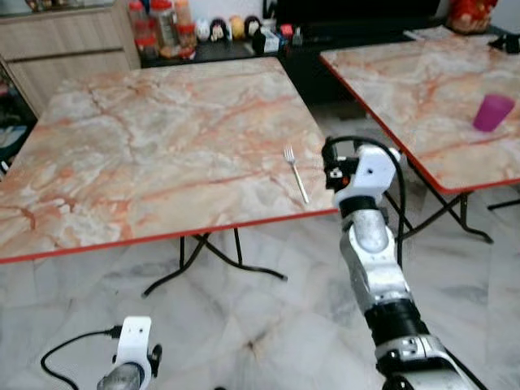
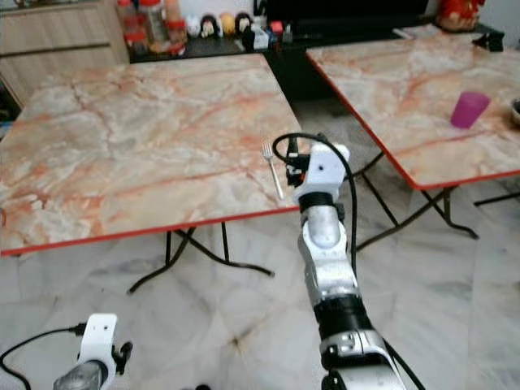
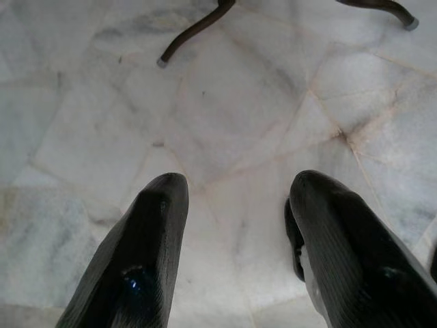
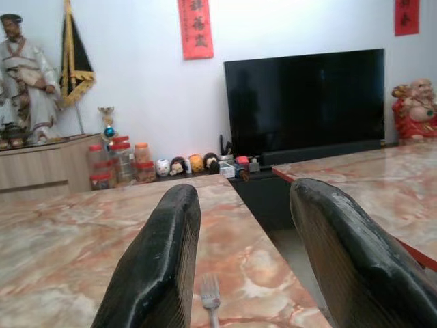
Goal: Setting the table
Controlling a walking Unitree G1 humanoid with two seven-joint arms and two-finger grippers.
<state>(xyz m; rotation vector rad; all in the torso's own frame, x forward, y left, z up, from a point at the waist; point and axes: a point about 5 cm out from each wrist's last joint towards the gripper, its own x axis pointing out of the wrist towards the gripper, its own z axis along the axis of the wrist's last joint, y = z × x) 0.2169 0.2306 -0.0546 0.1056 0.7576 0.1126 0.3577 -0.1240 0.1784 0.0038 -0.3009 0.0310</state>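
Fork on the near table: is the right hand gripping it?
No. The fork lies flat on the table, and the right hand is open with nothing between its fingers.

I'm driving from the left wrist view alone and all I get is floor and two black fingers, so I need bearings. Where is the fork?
Observer: The fork lies on the near marble table, close to its red front edge on the robot's right side.
Operator: Which arm is nearer to it?
Observer: The right gripper, raised at the table edge with its fingers open; the fork's tines show between them in its wrist view.
Operator: Anything else to set out?
Observer: A purple cup stands on the second table to the right.
Operator: And my arm?
Observer: The left gripper hangs low, open, over the floor.
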